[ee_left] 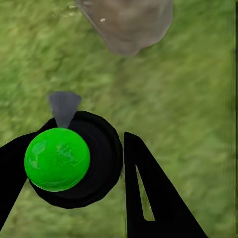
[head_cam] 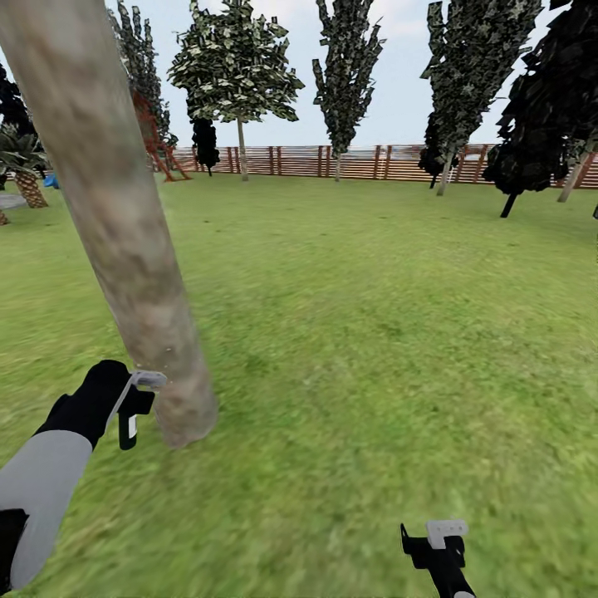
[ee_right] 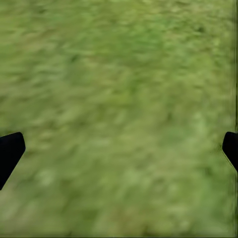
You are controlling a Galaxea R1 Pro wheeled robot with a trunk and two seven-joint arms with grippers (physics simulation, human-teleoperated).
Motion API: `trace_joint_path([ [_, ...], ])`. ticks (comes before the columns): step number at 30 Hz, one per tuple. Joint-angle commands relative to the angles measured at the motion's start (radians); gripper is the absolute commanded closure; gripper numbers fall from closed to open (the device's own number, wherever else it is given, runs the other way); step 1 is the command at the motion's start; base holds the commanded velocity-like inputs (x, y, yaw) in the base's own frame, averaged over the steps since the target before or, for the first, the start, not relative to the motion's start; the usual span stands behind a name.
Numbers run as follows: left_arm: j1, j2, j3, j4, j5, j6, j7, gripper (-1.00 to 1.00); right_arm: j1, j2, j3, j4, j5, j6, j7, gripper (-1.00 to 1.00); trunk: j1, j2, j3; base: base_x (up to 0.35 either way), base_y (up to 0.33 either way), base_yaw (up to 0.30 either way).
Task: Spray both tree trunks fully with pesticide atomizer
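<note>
- Head view: looks forward and down across the lawn [head_cam: 374,332] toward the fence [head_cam: 332,162].
- Left wrist view: close above grass, sharing the tree trunk [ee_left: 126,22] base with the head view.
- Right wrist view: faces grass closely.

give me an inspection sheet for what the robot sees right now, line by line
Surface: green lawn.
Job's things: pale mottled tree trunk leaning across the head view; atomizer, dark with a green top, in the left gripper, aimed at the trunk base.
Clutter: nothing seen.
Grippers: left shut on the atomizer beside the trunk; right gripper open over grass.
Cables: nothing seen.
Surroundings: wooden fence, dark-foliage trees, sky.
</note>
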Motion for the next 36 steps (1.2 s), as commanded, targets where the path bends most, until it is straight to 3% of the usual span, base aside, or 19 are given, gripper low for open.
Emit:
trace_joint_path([
  [1, -0.001, 0.000, 0.003, -0.001, -0.011, 0.004, -0.010, 1.00, -0.001, 0.000, -0.008, 0.001, 0.011, -0.003, -0.003, -1.00, 0.000, 0.000, -0.001, 0.006, -0.271, 0.000],
  [9, 0.000, -0.002, 0.004, 0.007, -0.010, 0.002, -0.008, 1.00, -0.001, 0.000, -0.008, 0.001, 0.011, -0.003, -0.003, -1.00, 0.000, 0.000, -0.001, 0.140, -0.252, 0.017],
  [23, 0.001, -0.019, 0.004, 0.009, -0.011, 0.001, -0.005, 1.00, -0.001, 0.001, -0.008, 0.001, 0.011, -0.003, -0.003, -1.00, 0.000, 0.000, -0.001, 0.087, -0.259, 0.261],
  [30, 0.008, -0.011, 0.008, 0.010, -0.017, 0.000, 0.000, 1.00, -0.001, 0.001, -0.008, 0.001, 0.011, -0.003, -0.003, -1.00, 0.000, 0.000, -0.001, 0.118, -0.263, 0.204],
  [36, 0.009, -0.036, 0.003, 0.010, -0.012, -0.002, 0.002, 1.00, -0.001, 0.000, -0.008, 0.001, 0.011, -0.003, -0.004, -1.00, 0.000, 0.000, -0.001, 0.198, -0.221, 0.006],
])
